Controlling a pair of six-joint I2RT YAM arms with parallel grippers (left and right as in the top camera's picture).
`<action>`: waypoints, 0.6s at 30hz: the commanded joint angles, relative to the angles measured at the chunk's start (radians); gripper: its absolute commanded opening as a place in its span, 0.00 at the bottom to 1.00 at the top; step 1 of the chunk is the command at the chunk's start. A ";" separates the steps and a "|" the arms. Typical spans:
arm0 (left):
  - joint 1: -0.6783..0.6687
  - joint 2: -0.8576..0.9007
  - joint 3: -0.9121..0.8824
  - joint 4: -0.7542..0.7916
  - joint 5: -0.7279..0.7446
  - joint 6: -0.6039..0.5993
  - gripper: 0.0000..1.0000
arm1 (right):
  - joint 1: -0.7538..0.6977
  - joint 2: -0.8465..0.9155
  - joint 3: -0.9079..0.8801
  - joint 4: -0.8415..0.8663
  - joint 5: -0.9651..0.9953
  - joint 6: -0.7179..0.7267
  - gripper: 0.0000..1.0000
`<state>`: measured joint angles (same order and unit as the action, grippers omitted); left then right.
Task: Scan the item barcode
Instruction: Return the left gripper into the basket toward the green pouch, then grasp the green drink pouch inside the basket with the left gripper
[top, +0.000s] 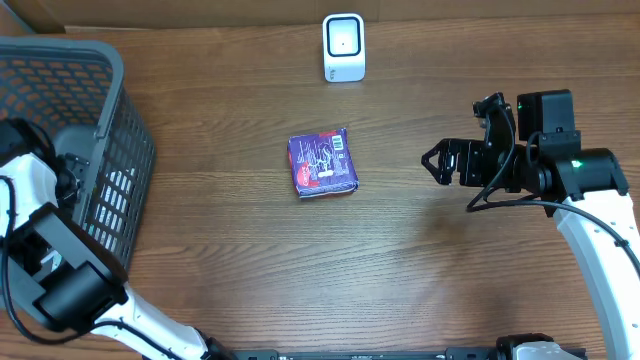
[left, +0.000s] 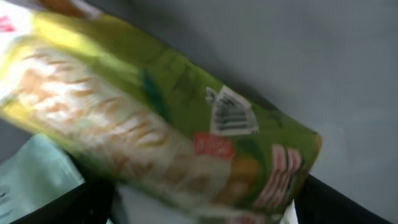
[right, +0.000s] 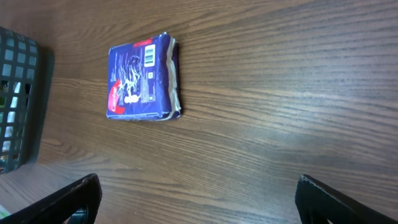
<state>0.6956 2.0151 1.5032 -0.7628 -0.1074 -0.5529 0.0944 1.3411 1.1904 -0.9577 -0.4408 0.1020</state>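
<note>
Over at the far left corner of the bench (top: 400, 270) sits the basket (top: 110, 60) — dark grey plastic, open lattice walls, rounded rim. The left arm (top: 30, 190) is bent over that rim and dips inside. Its wrist view is blurred but shows a green packet (left: 168, 124), glossy and crinkled, with yellow print and a white barcode label (left: 231, 115), lying on the grey basket floor. The left gripper (left: 199, 214) has its dark fingers (left: 56, 208) set wide, one at each lower corner of that view with the packet's end between them; I cannot tell if they press on it.

Out on the wood-grain bench, about the middle, lies the purple packet (top: 323, 163) — flat, squarish, shiny wrapper, its barcode facing up, clear of both arms. The scanner (top: 343, 47), a small white box with rounded corners, stands at the middle of the far edge.

Near the right edge, the right gripper (top: 440, 165) hangs above the bench pointing toward the purple packet, well apart from it, fingers (right: 74, 199) spread wide and holding nothing.
</note>
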 joint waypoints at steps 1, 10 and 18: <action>0.005 0.024 -0.004 0.042 -0.061 -0.080 0.85 | 0.008 -0.003 0.020 0.001 -0.006 0.002 1.00; 0.005 0.023 0.022 0.103 -0.050 -0.080 0.90 | 0.008 -0.003 0.020 0.005 -0.006 0.002 1.00; 0.005 0.025 0.036 0.125 -0.076 -0.084 0.90 | 0.008 -0.003 0.020 0.002 -0.006 0.002 1.00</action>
<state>0.6956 2.0293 1.5070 -0.6476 -0.1471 -0.6266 0.0944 1.3411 1.1904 -0.9596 -0.4412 0.1009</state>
